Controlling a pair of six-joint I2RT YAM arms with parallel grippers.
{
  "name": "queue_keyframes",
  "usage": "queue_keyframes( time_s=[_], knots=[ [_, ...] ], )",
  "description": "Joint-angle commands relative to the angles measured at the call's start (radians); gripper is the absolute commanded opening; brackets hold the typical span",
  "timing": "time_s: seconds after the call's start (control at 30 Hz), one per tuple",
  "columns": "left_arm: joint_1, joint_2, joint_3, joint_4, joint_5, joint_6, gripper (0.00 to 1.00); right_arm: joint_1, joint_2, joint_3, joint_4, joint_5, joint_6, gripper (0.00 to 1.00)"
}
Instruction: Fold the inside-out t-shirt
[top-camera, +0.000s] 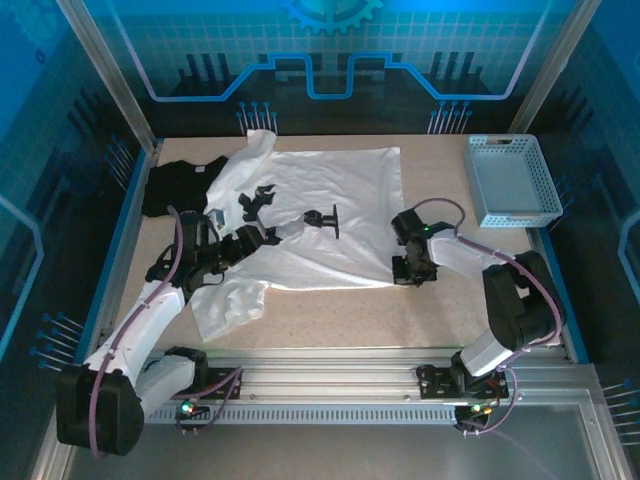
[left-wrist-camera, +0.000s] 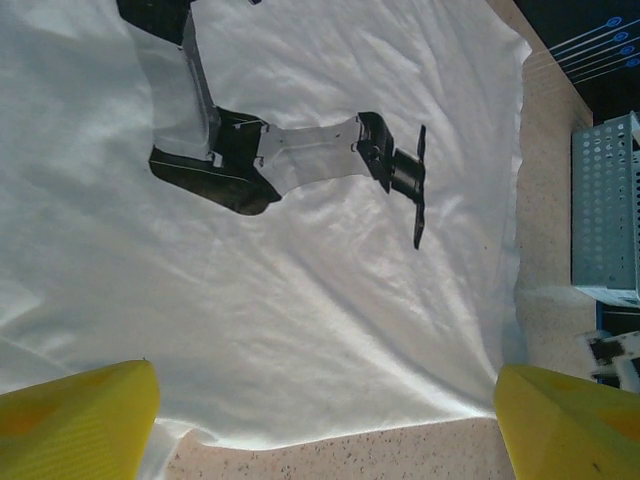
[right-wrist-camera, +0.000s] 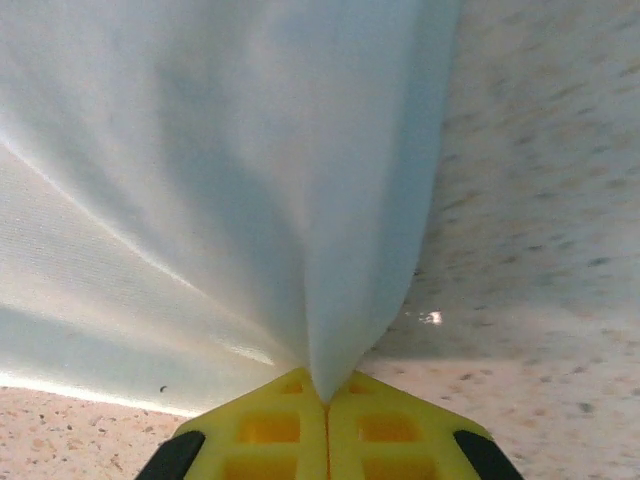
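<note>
The inside-out t-shirt (top-camera: 345, 180) is white with a black print (top-camera: 325, 218) and lies spread across the middle of the table. My left gripper (top-camera: 262, 238) hovers over its left part, jaws wide open. In the left wrist view the yellow fingers (left-wrist-camera: 80, 420) stand far apart above the t-shirt (left-wrist-camera: 300, 330), near its edge, with nothing between them. My right gripper (top-camera: 408, 270) sits at the shirt's near right corner. The right wrist view shows that gripper (right-wrist-camera: 327, 395) shut on a pinched fold of the white fabric (right-wrist-camera: 200, 150).
A black folded t-shirt (top-camera: 175, 185) lies at the far left, partly under the white one. A blue perforated basket (top-camera: 512, 180) stands at the far right and also appears in the left wrist view (left-wrist-camera: 608, 210). Speckled tabletop (top-camera: 330, 320) lies bare in front of the shirt.
</note>
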Motion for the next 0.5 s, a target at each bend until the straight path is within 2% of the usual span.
queue_keyframes(
  time_s=[0.0,0.17,0.3,0.47],
  knots=[
    [-0.017,-0.028,-0.029,-0.074,-0.010,0.022,0.88,-0.137,-0.085,-0.046,0.002,-0.078,-0.047,0.05],
    [-0.031,-0.027,-0.072,-0.127,-0.038,0.035,0.87,-0.244,-0.115,-0.042,0.017,-0.142,-0.080,0.04],
    [-0.038,0.045,-0.091,-0.061,-0.016,0.020,0.87,-0.287,-0.105,-0.054,0.047,-0.190,-0.093,0.04],
    [-0.049,0.183,-0.003,0.039,-0.013,0.013,0.87,-0.306,-0.091,-0.059,0.069,-0.226,-0.097,0.04]
  ],
)
